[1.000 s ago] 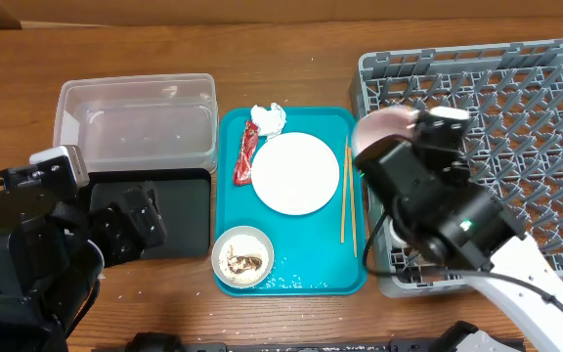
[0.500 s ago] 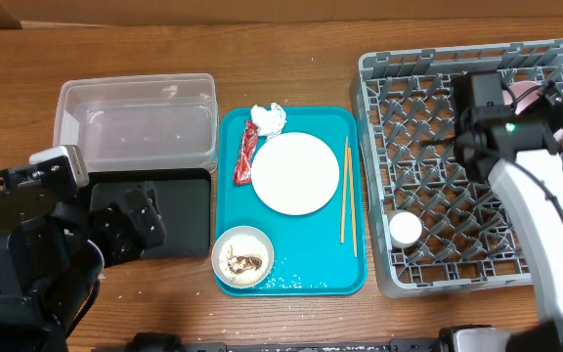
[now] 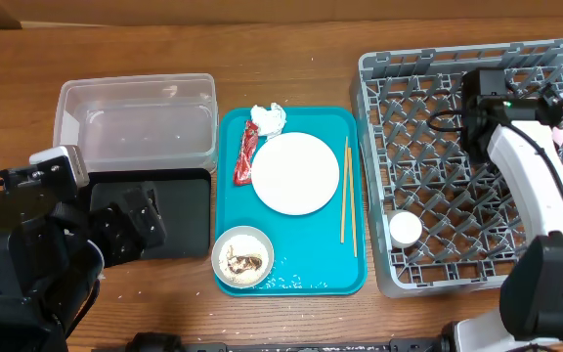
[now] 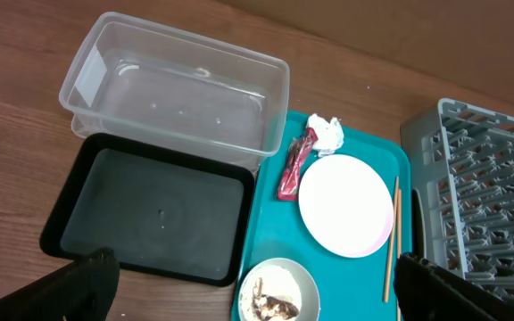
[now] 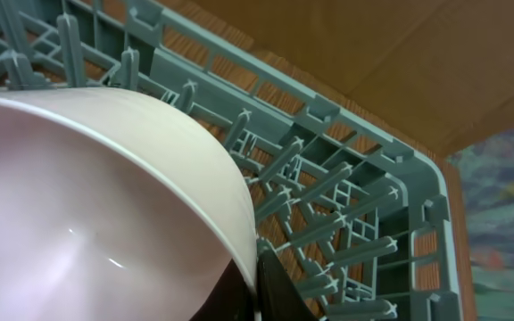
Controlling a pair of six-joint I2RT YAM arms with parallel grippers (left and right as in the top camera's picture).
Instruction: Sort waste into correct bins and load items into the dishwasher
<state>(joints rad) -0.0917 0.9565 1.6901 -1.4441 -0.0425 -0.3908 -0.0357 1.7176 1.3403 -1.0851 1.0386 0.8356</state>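
My right gripper (image 5: 259, 283) is shut on the rim of the pinkish bowl (image 5: 96, 205) and holds it tilted over the far right part of the grey dish rack (image 3: 428, 176); overhead, the gripper (image 3: 553, 106) hides most of the bowl. A small white cup (image 3: 405, 230) sits in the rack's front left. On the teal tray (image 3: 296, 274) lie the red wrapper (image 3: 245, 154), white napkin (image 3: 269, 118), pale plate (image 3: 295, 173), chopsticks (image 3: 346, 191) and a white bowl with rice and scraps (image 3: 242, 256). My left gripper (image 4: 257, 290) is open and empty, high above the black tray (image 4: 150, 209).
The clear tub (image 3: 135, 122) stands behind the black tray (image 3: 186, 210), left of the teal tray. The left arm's body (image 3: 37, 244) covers the table's front left. The rack's upright pegs (image 5: 328, 205) stand close under the held bowl.
My right arm swung from the rack's left side to its far right side, carrying the pinkish bowl. The left arm and the things on the teal tray have not moved.
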